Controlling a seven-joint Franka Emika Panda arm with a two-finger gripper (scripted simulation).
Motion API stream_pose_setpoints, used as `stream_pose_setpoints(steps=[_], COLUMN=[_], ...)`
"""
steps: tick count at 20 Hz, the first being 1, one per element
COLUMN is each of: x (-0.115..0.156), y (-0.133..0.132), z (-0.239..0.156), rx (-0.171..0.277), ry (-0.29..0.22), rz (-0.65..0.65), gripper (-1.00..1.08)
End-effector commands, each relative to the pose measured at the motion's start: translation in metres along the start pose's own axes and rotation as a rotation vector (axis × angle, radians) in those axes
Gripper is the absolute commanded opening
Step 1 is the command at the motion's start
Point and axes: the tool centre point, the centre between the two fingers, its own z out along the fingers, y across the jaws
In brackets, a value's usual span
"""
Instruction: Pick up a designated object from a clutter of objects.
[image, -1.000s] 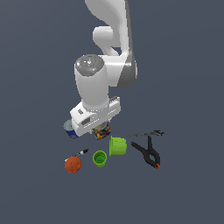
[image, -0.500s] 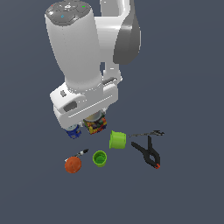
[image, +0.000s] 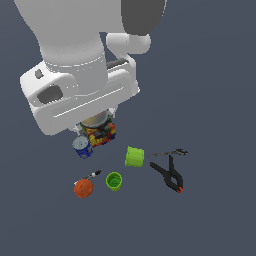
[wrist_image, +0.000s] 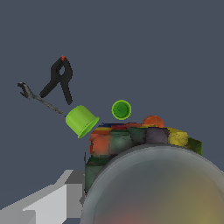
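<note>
The designated object, a small can with a silvery-grey top (wrist_image: 153, 188) and a dark label speckled red, yellow and orange (image: 100, 133), sits directly under the big white hand. My gripper (image: 98, 125) is shut on it, and the can hangs above the floor. In the wrist view the can fills the foreground, with one grey finger (wrist_image: 46, 204) pressed beside it. The rest of the clutter of objects lies below: a blue can (image: 82, 148), two green cups, an orange ball, a clamp, a marker and a thin tool.
One green cup (image: 134, 156) lies on its side, the other (image: 114, 181) stands upright. The orange ball (image: 83, 188) and small marker (image: 93, 174) lie beside it. The black clamp (image: 170, 173) and thin tool (image: 167, 152) are at the exterior view's right.
The hand has risen toward the exterior camera and looms much larger. The multicoloured can has gone up with it, away from the blue can. The green cup on its side has shifted a little; the other objects have not moved.
</note>
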Motion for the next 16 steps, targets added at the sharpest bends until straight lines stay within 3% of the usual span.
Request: stream_pose_setpoints(steps=[1,16], x=[0.003,0.009], y=[0.005,0.016], z=[-0.017,-0.050], rx=[-0.002,-0.002], ry=[0.002,0.001], rz=[0.000,0.000], gripper=[-1.00,-1.00])
